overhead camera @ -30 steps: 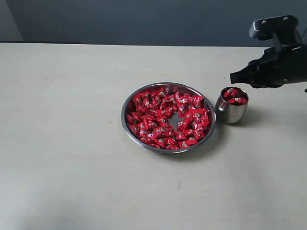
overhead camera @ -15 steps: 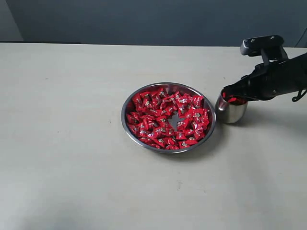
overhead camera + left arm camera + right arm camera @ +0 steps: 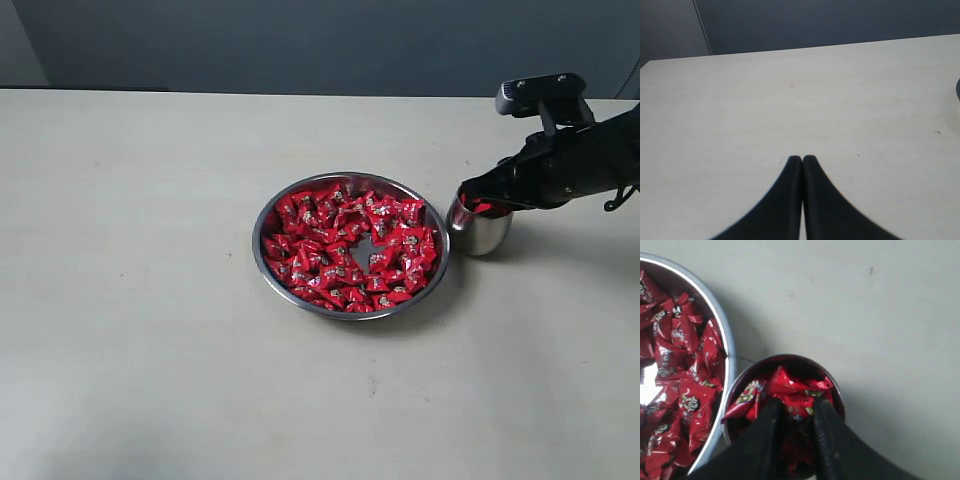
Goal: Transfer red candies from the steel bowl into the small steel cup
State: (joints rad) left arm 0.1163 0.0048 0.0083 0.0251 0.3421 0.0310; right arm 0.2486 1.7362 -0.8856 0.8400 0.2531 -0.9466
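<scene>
Left hand (image 3: pixel 802 159): fingers pressed together, empty, hovering over bare surface (image 3: pixel 150 300). Steel bowl (image 3: pixel 256 240) mid-surface, full of red candies (image 3: pixel 330 250). Small steel cup (image 3: pixel 482 238) just right of the bowl, touching it, already near full of candies. Right hand (image 3: pixel 796 407) tips dipped at the cup mouth, fingers narrowly apart, apparently clamped on 1 red candy (image 3: pixel 799 390). Step: drop-off. Next move probably calls for spreading the fingers, lifting clear, then going back to the bowl.
</scene>
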